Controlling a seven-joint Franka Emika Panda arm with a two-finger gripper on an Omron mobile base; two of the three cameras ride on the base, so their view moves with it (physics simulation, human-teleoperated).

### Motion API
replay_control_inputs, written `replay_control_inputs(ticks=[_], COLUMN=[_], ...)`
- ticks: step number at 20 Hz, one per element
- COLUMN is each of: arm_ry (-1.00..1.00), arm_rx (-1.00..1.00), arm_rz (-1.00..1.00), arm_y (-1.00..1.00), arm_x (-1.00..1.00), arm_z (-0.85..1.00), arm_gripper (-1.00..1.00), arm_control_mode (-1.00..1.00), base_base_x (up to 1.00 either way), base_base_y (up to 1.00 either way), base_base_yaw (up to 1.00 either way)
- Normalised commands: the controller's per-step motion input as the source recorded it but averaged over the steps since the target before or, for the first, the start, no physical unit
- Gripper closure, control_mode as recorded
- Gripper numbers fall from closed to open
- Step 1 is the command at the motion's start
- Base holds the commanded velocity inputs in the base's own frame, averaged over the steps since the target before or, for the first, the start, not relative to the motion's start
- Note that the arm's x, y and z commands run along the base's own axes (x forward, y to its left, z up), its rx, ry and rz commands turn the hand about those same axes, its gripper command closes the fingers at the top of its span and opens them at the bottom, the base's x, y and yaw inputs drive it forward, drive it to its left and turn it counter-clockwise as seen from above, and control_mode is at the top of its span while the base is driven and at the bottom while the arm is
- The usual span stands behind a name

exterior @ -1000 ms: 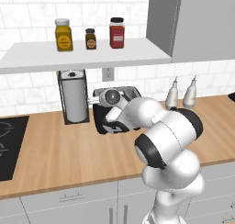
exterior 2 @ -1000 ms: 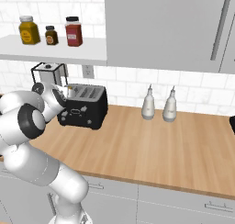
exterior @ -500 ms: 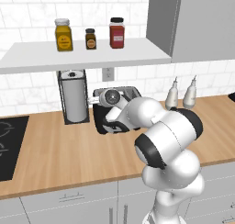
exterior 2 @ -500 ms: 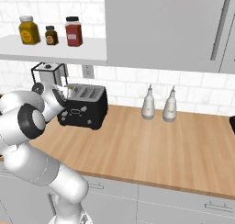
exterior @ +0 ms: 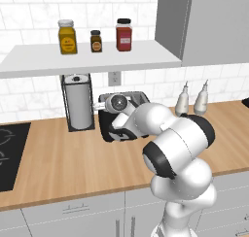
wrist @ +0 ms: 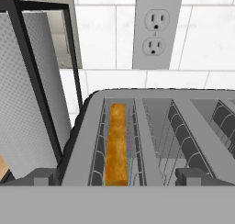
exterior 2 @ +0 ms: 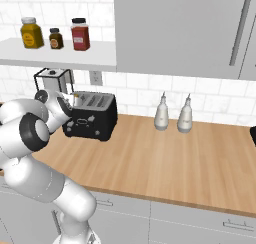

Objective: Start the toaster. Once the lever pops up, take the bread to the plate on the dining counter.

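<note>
The black toaster [wrist: 151, 140] stands against the tiled wall on the wood wall counter, also seen in the right base view [exterior 2: 95, 119] and half hidden by my arm in the left base view [exterior: 108, 129]. One slice of bread [wrist: 117, 145] sits deep in its leftmost slot, with just the golden-brown top edge showing. My gripper [wrist: 118, 178] hovers just above the toaster's front edge, open wide, one fingertip on either side of the bread's slot and nothing between them. From the right base view the gripper [exterior 2: 74, 99] is at the toaster's left end. The plate and the dining counter are out of view.
A black-framed paper-towel holder [wrist: 27, 90] stands close to the toaster's left, also in the left base view [exterior: 79, 105]. A wall outlet [wrist: 156, 30] is behind the toaster. Two pale bottles [exterior 2: 161, 113] [exterior 2: 185, 115] stand to the right. Jars [exterior: 67, 37] line the shelf above. A hob [exterior: 7, 153] lies far left.
</note>
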Motion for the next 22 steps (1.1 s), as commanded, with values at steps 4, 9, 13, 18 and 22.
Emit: replay_control_inputs(ticks=[4, 9, 13, 18, 22], arm_ry=[0.0, 0.0, 0.0, 0.0, 0.0], arm_rx=[0.0, 0.0, 0.0, 0.0, 0.0], arm_rz=[0.0, 0.0, 0.0, 0.0, 0.0], arm_y=[0.0, 0.0, 0.0, 0.0, 0.0], arm_x=[0.0, 0.0, 0.0, 0.0, 0.0], arm_z=[0.0, 0.0, 0.0, 0.0, 0.0], arm_gripper=[-1.0, -1.0, -1.0, -1.0, -1.0], arm_control_mode=[-1.0, -1.0, -1.0, -1.0, -1.0], base_base_x=[0.0, 0.0, 0.0, 0.0, 0.0], base_base_y=[0.0, 0.0, 0.0, 0.0, 0.0], base_base_yaw=[0.0, 0.0, 0.0, 0.0, 0.0])
